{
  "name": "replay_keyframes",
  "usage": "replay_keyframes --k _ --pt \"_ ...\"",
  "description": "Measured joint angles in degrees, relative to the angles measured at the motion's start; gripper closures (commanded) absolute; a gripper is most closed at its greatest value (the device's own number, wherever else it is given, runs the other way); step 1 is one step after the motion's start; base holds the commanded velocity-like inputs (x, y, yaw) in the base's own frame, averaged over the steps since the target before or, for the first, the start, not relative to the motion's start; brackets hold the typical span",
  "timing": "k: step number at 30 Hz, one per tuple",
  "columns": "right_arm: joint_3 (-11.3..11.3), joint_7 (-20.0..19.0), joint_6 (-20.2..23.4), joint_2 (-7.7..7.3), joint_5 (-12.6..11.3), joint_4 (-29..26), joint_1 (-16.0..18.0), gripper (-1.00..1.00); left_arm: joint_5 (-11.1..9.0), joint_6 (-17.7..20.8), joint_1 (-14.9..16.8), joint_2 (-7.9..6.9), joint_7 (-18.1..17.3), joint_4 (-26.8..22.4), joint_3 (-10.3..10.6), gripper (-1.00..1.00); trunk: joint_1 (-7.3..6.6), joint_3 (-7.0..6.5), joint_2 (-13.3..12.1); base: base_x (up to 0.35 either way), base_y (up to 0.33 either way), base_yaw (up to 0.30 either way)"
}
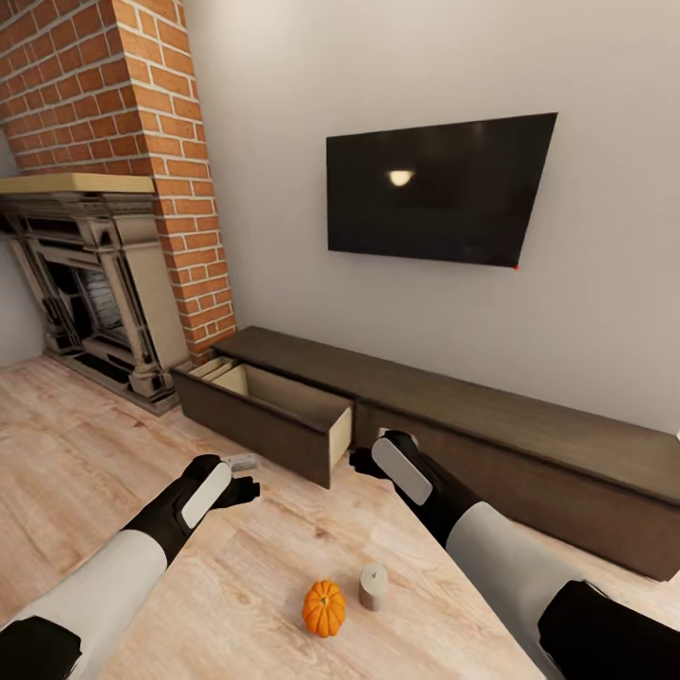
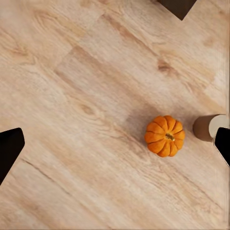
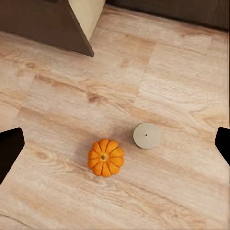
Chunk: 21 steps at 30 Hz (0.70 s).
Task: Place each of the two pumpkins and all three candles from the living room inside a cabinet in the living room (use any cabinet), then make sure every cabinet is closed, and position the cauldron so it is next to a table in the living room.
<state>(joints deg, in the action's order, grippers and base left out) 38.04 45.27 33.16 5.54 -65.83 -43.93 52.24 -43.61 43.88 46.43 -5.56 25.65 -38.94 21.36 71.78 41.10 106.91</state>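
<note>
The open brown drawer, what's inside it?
The open drawer of the long dark brown wooden cabinet shows only bare tan walls from the head view. Its dark front panel hides the bottom, so anything lying there cannot be seen.

Both hands [image 1: 247,490] [image 1: 364,462] open, empty, arms outstretched

pumpkin [image 1: 324,607]: lower centre, on floor [image 1: 85,463]
candle [image 1: 373,586]: just right of pumpkin
cabinet [image 1: 491,416]: behind both, drawer [image 1: 274,411] open at left
</note>
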Motion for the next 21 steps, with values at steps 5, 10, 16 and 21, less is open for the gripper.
replay_keyframes --k 5,10,16,21 --pt "0.03 0.65 -0.06 0.22 -0.01 -0.01 0.0 -1.0 0.0 0.0 0.0 -0.01 0.03 -0.01 0.0 -1.0 0.01 0.01 0.0 0.145 -0.283 0.245" --pt "0.04 0.79 -0.07 0.35 -0.02 -0.05 0.0 -1.0 0.0 0.0 0.0 0.0 0.02 0.0 0.0 -1.0 0.02 0.01 0.0 0.034 -0.239 0.164" --pt "0.03 0.95 -0.05 1.7 0.0 -0.13 -0.01 -1.0 0.0 0.01 0.01 -0.03 0.06 -0.01 -0.06 -1.0 0.02 0.01 0.0 0.004 0.015 0.014" --pt "0.08 0.97 -0.06 1.76 0.05 -0.13 -0.01 -1.0 -0.01 0.01 0.01 -0.07 0.1 -0.02 -0.13 -1.0 0.01 0.01 0.0 0.071 0.097 0.008"
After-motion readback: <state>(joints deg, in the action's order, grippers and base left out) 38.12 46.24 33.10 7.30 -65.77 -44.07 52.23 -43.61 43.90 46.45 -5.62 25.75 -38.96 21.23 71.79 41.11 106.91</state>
